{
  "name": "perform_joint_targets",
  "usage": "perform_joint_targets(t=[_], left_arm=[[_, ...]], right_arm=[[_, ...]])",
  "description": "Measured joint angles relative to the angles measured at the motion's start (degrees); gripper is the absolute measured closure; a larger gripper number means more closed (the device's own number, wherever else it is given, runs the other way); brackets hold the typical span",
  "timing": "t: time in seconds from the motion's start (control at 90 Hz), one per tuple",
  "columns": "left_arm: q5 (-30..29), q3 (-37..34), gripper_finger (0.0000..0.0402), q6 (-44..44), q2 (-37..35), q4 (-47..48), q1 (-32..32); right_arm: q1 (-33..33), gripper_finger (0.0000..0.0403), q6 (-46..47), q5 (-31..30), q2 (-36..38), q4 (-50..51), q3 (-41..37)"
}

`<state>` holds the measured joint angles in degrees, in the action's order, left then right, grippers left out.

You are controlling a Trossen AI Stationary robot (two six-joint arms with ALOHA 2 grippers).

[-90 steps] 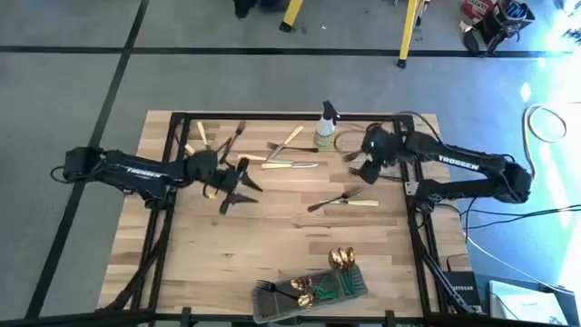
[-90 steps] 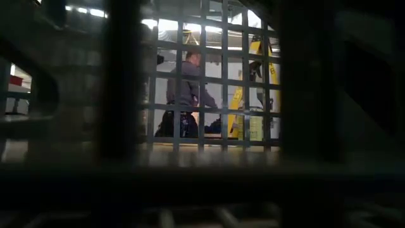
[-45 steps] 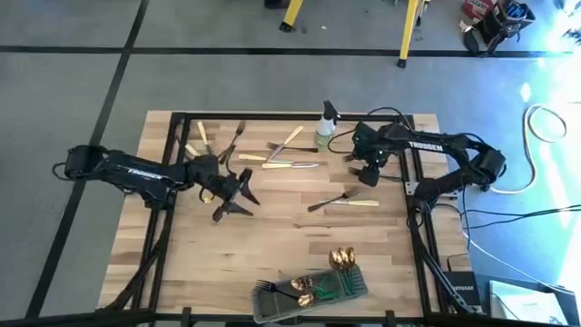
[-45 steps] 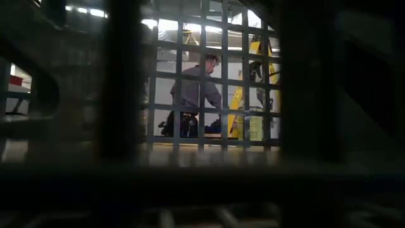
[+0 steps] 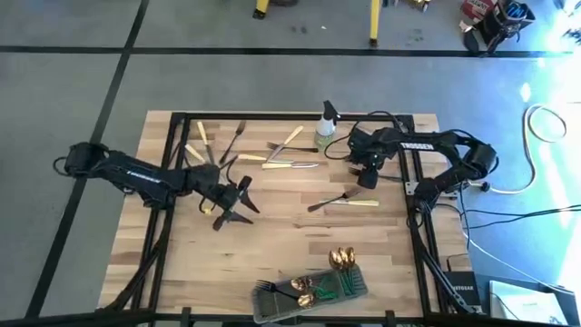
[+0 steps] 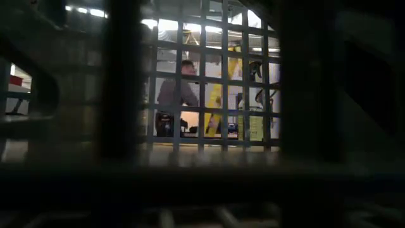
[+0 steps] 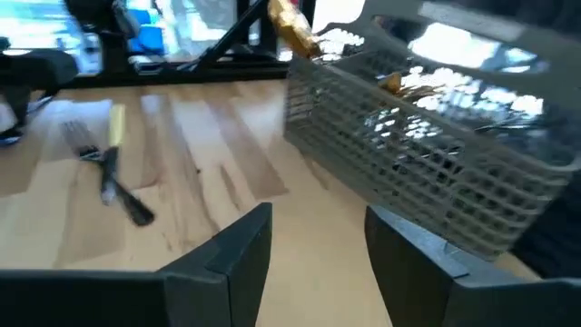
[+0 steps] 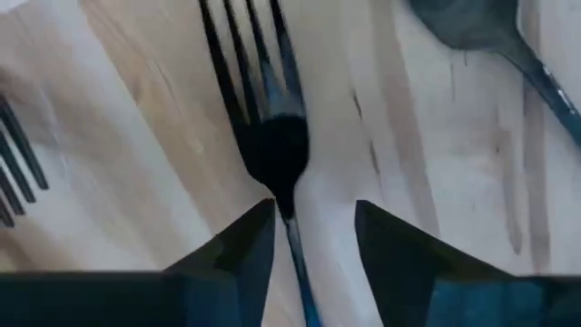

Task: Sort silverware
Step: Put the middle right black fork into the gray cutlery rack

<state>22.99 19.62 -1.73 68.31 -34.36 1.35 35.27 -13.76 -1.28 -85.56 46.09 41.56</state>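
Fork [image 8: 272,136] lies flat on table [image 5: 272,241], neck centred between open fingers of right gripper [image 8: 313,241], near spray bottle [image 5: 325,123]. You should drop straight down, straddle neck, close slowly. Left gripper [image 5: 238,204] open, empty, mid-table, facing caddy [image 7: 427,154]. More silverware [image 5: 272,156] scattered along far edge; some already in caddy.
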Motion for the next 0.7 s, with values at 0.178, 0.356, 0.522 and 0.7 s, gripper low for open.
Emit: perform_joint_targets(t=[0.178, 0.356, 0.522, 0.7], left_arm=[[-5.8, 0.0, 0.0255, -0.1, 0.0, 0.8, 3.8], [-8.8, 0.0, 0.0265, 3.8, -1.8, 2.6, 10.2], [-19.4, 0.1, 0.0267, 5.7, -4.2, 7.5, 19.6], [-27.5, 0.1, 0.0267, 10.7, -4.9, 8.1, 29.8]], right_arm=[[0.1, 0.0267, 0.0, -0.5, 1.4, -1.1, 0.0], [0.1, 0.0267, -1.4, 0.4, 2.0, 0.6, -0.7], [3.3, 0.0267, -2.8, 0.5, 2.0, -2.7, -1.9], [7.0, 0.0275, -4.2, 4.1, 1.4, -2.4, -2.4]])
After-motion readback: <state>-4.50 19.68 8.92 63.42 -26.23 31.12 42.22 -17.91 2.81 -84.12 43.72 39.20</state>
